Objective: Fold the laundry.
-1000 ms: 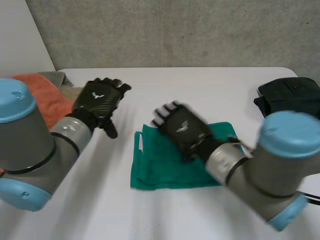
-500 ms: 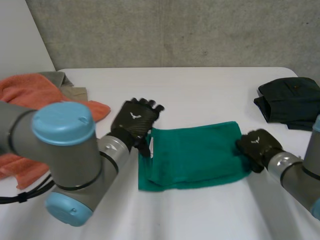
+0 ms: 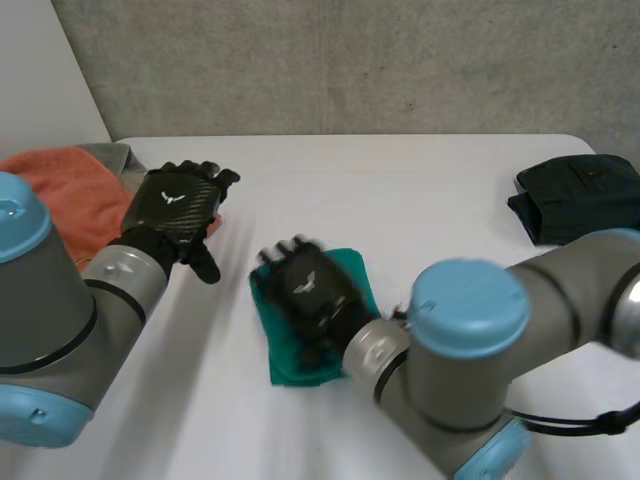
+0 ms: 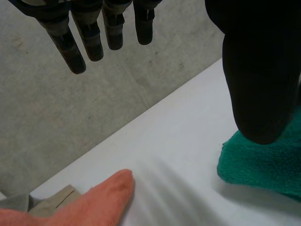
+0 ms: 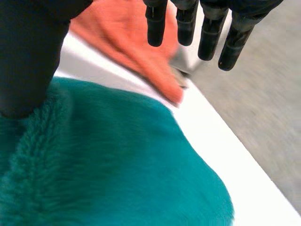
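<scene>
Progress since half a second ago: the green towel point(image 3: 285, 360), then spread wide, now lies doubled into a narrow packet mid-desk point(image 3: 430, 190). The right hand point(image 3: 312, 292) has crossed over and sits above it, fingers straight and gripping nothing; it probably presses the fold flat, though contact is unclear. The left hand point(image 3: 178, 200) has let go and drawn back towards the orange towel point(image 3: 75, 185), fingers relaxed and empty. One fold looks done.
</scene>
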Robot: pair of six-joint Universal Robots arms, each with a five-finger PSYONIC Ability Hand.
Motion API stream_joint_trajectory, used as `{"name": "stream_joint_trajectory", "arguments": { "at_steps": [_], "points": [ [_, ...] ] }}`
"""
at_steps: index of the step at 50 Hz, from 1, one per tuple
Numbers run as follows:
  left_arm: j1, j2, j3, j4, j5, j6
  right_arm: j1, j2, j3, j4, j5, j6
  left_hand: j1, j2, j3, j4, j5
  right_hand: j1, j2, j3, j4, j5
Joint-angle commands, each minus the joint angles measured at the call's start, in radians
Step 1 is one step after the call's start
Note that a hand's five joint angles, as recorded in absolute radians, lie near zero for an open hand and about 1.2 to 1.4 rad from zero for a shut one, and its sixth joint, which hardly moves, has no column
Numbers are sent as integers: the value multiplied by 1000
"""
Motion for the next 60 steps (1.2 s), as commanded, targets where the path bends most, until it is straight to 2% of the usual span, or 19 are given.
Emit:
{"name": "stream_joint_trajectory", "arguments": {
  "at_steps": [1, 5, 9, 12, 17, 25, 30, 36, 39, 42, 43, 46, 47, 50, 51, 52, 55, 60],
  "points": [
    [-133, -101, 147, 3, -4, -37, -205, -154, 55, 74, 51, 379, -8, -22, -33, -23, -39, -103, -150, -160, -177, -189],
    [-185, -178, 220, -12, -8, -109, -276, -163, 39, 184, 45, 444, 1, -14, -24, -14, -31, -103, -150, -160, -177, -189],
    [-222, -261, 262, -64, -45, -169, -279, -98, -7, 263, 19, 447, 39, 25, 14, 24, 8, -103, -150, -160, -177, -189],
    [-245, -303, 267, -110, -96, -177, -281, -20, -56, 295, -22, 450, 36, 22, 11, 21, 5, -103, -150, -160, -177, -189],
    [-275, -352, 237, -164, -231, -172, -281, 54, -111, 316, -65, 447, 30, 16, 5, 16, -1, -103, -150, -160, -177, -189],
    [-275, -392, 199, -165, -249, -163, -262, 162, -165, 321, -41, 337, 33, 19, 8, 18, 2, -103, -150, -160, -177, -189],
    [-272, -402, 207, -164, -249, -79, -247, 142, -177, 326, 28, 207, 22, 7, -3, 7, -10, -103, -150, -160, -177, -189],
    [-238, -301, 222, -150, -245, 10, -248, -51, -61, 266, 45, 134, 10, -5, -15, -5, -22, -103, -150, -160, -177, -189],
    [-222, -240, 242, -141, -200, 27, -248, -97, 7, 203, 42, 134, 1, -14, -24, -14, -31, -103, -150, -160, -177, -189],
    [-207, -201, 270, -129, -82, 30, -235, -165, 128, 103, 42, 131, 10, -5, -15, -5, -22, -103, -150, -160, -177, -189],
    [-189, -189, 280, -130, -6, 30, -222, -201, 192, 53, 44, 130, 13, -2, -12, -2, -19, -103, -150, -160, -177, -189],
    [-154, -165, 293, -135, 121, 32, -198, -228, 281, -24, 51, 127, 19, 4, -6, 4, -13, -103, -150, -160, -177, -189],
    [-132, -154, 297, -144, 201, 29, -172, -217, 329, -76, 53, 125, 22, 7, -4, 7, -10, -103, -150, -160, -177, -189],
    [-112, -146, 302, -155, 339, 27, -121, -193, 375, -147, 54, 119, 27, 13, 2, 13, -4, -103, -150, -160, -177, -189],
    [-101, -145, 308, -167, 423, 23, -95, -170, 392, -186, 56, 105, 27, 13, 2, 13, -4, -103, -150, -160, -177, -189],
    [-97, -145, 313, -173, 458, 21, -89, -159, 395, -200, 56, 98, 27, 13, 2, 13, -4, -103, -150, -160, -177, -189],
    [-68, -146, 334, -205, 536, 10, -61, -99, 392, -250, 73, 65, 33, 19, 8, 18, 2, -103, -150, -160, -177, -189],
    [-49, -160, 346, -219, 536, -17, -55, -16, 346, -320, 117, 19, 33, 19, 8, 18, 2, -103, -150, -160, -177, -189]
  ]
}}
